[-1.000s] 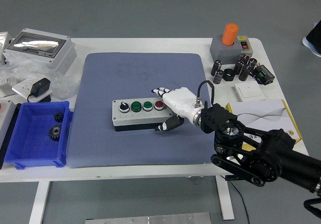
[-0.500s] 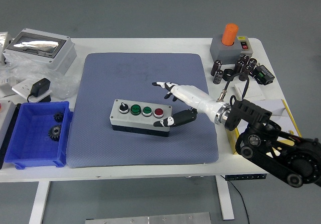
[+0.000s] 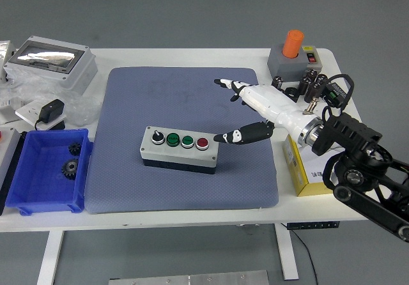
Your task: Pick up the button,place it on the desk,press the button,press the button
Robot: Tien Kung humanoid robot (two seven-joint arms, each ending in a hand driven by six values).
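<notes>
button box (image 3: pixel 178 149) sits on the mat mid-tabletop, robot hand (image 3: pixel 250 109) spread and empty off its right end; imo come straight down on one cap.

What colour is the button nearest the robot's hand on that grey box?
Red, on the button box, seen in the head view, just left of the open right hand.

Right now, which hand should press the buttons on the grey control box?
Probably the right hand: it hovers open just right of the grey control box with four buttons on the blue-grey mat, thumb pointing toward the red button. No left hand is in view.
</notes>
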